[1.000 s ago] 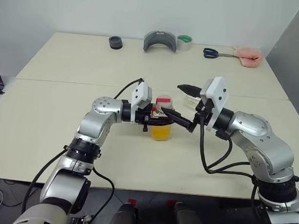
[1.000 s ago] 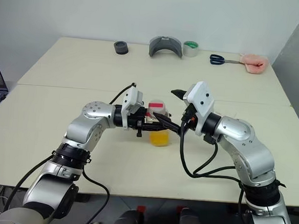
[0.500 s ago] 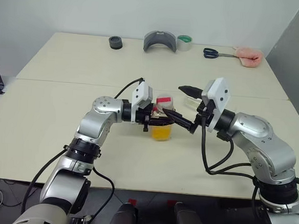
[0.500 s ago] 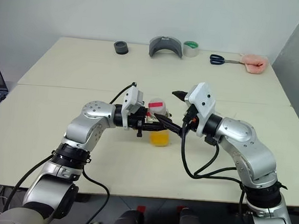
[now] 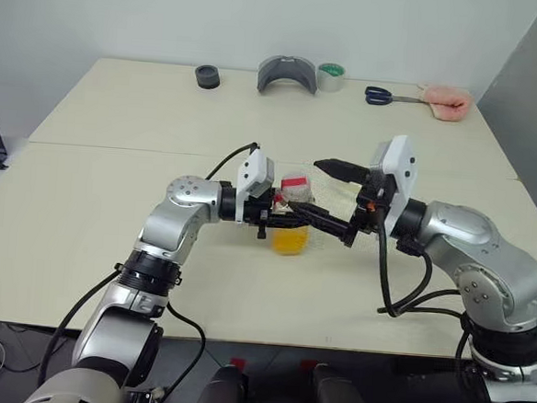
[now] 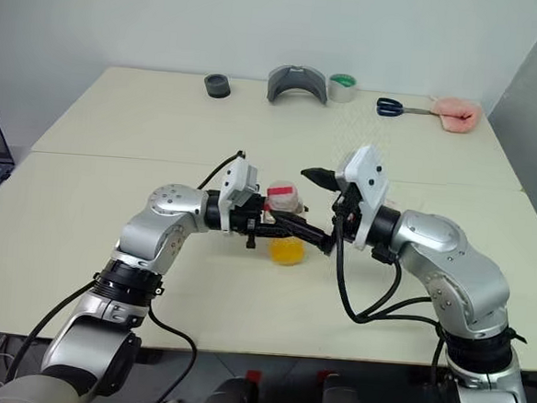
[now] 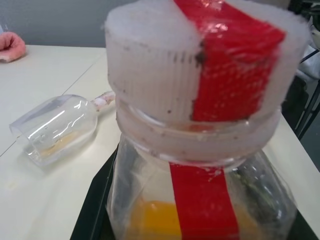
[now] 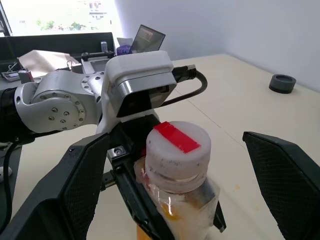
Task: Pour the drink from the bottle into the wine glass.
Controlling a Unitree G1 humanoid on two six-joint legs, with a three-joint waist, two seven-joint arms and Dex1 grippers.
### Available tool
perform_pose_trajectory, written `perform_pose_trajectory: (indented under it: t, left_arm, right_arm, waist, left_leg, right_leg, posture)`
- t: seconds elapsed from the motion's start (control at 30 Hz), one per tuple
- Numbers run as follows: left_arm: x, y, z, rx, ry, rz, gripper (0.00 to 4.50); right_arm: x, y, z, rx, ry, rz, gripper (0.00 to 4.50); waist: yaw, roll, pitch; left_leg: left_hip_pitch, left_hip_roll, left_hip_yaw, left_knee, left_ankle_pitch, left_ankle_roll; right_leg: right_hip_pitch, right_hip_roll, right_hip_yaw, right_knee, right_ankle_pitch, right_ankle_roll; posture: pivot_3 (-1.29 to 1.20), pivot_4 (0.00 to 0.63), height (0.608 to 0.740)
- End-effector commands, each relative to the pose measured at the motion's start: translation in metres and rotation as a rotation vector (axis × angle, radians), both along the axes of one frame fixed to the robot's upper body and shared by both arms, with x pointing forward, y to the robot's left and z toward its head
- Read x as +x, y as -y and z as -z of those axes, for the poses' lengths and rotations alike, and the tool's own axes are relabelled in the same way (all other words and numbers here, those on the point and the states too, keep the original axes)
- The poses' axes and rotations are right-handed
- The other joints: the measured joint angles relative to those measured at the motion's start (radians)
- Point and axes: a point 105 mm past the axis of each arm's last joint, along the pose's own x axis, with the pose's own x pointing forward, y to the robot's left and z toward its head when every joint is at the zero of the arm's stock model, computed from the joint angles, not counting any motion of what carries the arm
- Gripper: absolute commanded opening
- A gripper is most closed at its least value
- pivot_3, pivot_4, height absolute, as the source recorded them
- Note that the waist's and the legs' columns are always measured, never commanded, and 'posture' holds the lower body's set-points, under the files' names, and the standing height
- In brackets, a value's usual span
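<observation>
Around the bottle (image 8: 177,175) cap, right pincer (image 8: 175,165) is hanging released, one finger on each side; left pincer (image 5: 281,219) is grasping the bottle upright, capped; glass (image 7: 55,127) is lying beyond it.

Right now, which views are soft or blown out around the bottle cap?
Left wrist view: the cap sits too close and is soft, its red strip smeared; the wine glass lying on the table behind is clearer. Right wrist view: cap and bottle sharp, the window behind blown out, the right claw fingers dark. Left eye view: even light, faint shadows, bottle small but legible.
</observation>
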Motion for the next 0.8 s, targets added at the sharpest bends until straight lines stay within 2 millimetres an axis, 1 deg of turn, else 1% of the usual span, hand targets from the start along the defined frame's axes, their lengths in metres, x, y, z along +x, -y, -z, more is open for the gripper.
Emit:
perform_pose_trajectory:
  t: [0.03,0.2,0.37,0.47,0.63,0.67,0.77,0.8]
  left_arm:
    - [-0.003,0.003,-0.012,-0.026,0.054,0.018,1.69]
    - [-0.003,0.003,-0.011,-0.026,0.055,0.02,1.69]
    - [-0.003,0.002,-0.01,-0.026,0.057,0.017,1.69]
    - [-0.004,0.001,-0.008,-0.026,0.055,0.016,1.69]
    - [-0.003,0.001,-0.007,-0.024,0.055,0.014,1.69]
    - [-0.003,0.001,-0.007,-0.024,0.056,0.014,1.69]
    - [-0.003,0.001,-0.008,-0.025,0.057,0.014,1.69]
    - [-0.003,0.001,-0.008,-0.026,0.057,0.013,1.69]
  right_arm:
    - [0.004,-0.007,-0.007,0.003,0.02,-0.006,4.5]
    - [0.008,-0.015,-0.005,-0.016,0.012,-0.035,4.5]
    - [0.009,-0.018,-0.005,-0.019,0.008,-0.047,4.5]
    - [0.009,-0.019,-0.004,-0.018,0.007,-0.05,3.87]
    - [0.006,-0.021,-0.005,0.001,0.012,-0.058,2.11]
    - [0.005,-0.022,-0.005,0.004,0.012,-0.059,1.82]
    - [0.003,-0.022,-0.006,0.009,0.026,-0.057,1.82]
    - [0.003,-0.021,-0.006,-0.011,0.068,-0.043,1.82]
  waist:
    - [0.0,0.0,0.0]
    - [0.0,0.0,0.0]
    - [0.0,0.0,0.0]
    - [0.0,0.0,0.0]
    - [0.0,0.0,0.0]
    - [0.0,0.0,0.0]
    - [0.0,0.0,0.0]
    - [0.0,0.0,0.0]
  left_leg:
    - [0.0,0.0,0.0,0.0,0.0,0.0]
    - [0.0,0.0,0.0,0.0,0.0,0.0]
    - [0.0,0.0,0.0,0.0,0.0,0.0]
    - [0.0,0.0,0.0,0.0,0.0,0.0]
    - [0.0,0.0,0.0,0.0,0.0,0.0]
    - [0.0,0.0,0.0,0.0,0.0,0.0]
    - [0.0,0.0,0.0,0.0,0.0,0.0]
    - [0.0,0.0,0.0,0.0,0.0,0.0]
  right_leg:
    - [0.0,0.0,0.0,0.0,0.0,0.0]
    - [0.0,0.0,0.0,0.0,0.0,0.0]
    - [0.0,0.0,0.0,0.0,0.0,0.0]
    - [0.0,0.0,0.0,0.0,0.0,0.0]
    - [0.0,0.0,0.0,0.0,0.0,0.0]
    - [0.0,0.0,0.0,0.0,0.0,0.0]
    - [0.0,0.0,0.0,0.0,0.0,0.0]
    - [0.0,0.0,0.0,0.0,0.0,0.0]
  posture:
    - [0.0,0.15,0.74]
    - [0.0,0.15,0.74]
    - [0.0,0.15,0.74]
    - [0.0,0.15,0.74]
    - [0.0,0.15,0.74]
    - [0.0,0.15,0.74]
    - [0.0,0.15,0.74]
    - [0.0,0.15,0.74]
